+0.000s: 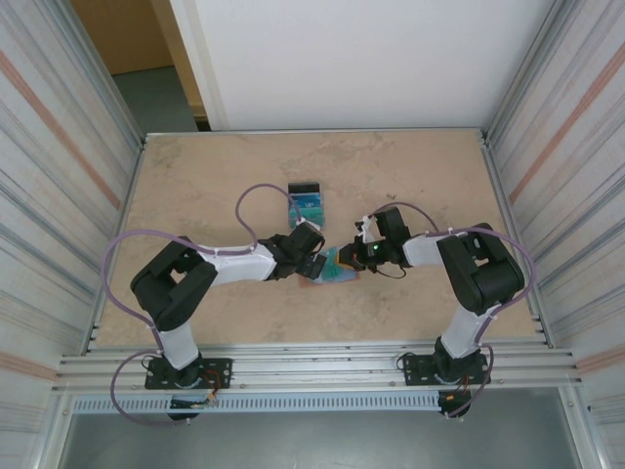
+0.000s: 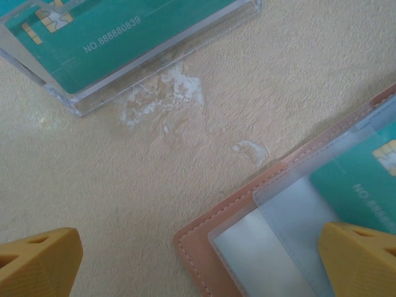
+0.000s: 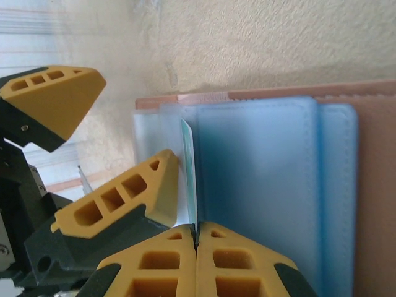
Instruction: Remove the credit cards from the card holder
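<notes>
The right gripper (image 3: 197,244) had its fingers clamped on the lower edge of a thin teal plastic credit card (image 3: 189,167), which stood edge-on at the pale blue pockets of the reddish-brown leather card holder (image 3: 376,185). The left gripper (image 2: 198,250) had its jaws spread wide, one yellow finger (image 2: 362,260) over the holder's corner. A clear plastic case (image 2: 93,93) lay apart on the beige table (image 2: 111,185).

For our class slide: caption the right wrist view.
Right gripper pinches a teal card edge-on over the open card holder.
</notes>
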Controlling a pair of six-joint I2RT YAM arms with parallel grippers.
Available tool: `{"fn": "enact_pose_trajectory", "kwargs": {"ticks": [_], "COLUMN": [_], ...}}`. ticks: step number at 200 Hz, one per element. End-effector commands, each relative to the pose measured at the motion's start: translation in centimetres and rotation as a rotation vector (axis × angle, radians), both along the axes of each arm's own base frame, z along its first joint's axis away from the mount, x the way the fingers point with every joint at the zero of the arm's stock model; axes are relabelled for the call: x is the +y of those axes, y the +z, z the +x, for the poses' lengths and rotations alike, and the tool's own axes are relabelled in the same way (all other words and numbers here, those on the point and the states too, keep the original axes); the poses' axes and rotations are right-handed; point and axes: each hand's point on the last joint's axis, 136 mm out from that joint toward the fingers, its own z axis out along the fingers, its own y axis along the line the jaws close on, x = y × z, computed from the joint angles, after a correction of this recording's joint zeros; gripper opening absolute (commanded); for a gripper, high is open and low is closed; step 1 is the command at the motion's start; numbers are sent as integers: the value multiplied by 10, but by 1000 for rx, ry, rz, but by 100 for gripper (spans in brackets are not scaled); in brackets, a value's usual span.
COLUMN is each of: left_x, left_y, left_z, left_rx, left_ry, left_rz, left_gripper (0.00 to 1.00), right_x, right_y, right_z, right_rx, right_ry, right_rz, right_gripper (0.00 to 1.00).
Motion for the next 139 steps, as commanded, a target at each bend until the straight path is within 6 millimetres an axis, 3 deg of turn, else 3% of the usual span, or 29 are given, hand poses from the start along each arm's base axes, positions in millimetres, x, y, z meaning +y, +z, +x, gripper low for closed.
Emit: {"fn": "enact_pose_trajectory", "kwargs": {"ticks": [1,30,70,107,139], "left_x": [17,19,17,7,-10], "left_y": [-2,13,45,96,144], "left_z": [-13,-13,-10,-9,-23], "left_rx": [28,2,-45,-103,-141], "left_ry": [-3,-4,-19,-149,-412], "left_rz": [52,28,-29,-194,-349], "left_gripper": [99,99,99,99,98], "right_x": [-21,-38,-40,-27,-9], "right_y": [7,21,58,92,114], "right_z": [1,5,8,-4,-18], "right_rx": [-60,-146,-278,-434,-548], "right_ry": [8,28,67,198,328], "right_rz": [-133,-265,-292,-296,-268], "right_gripper": [0,1,1,0,0]}}
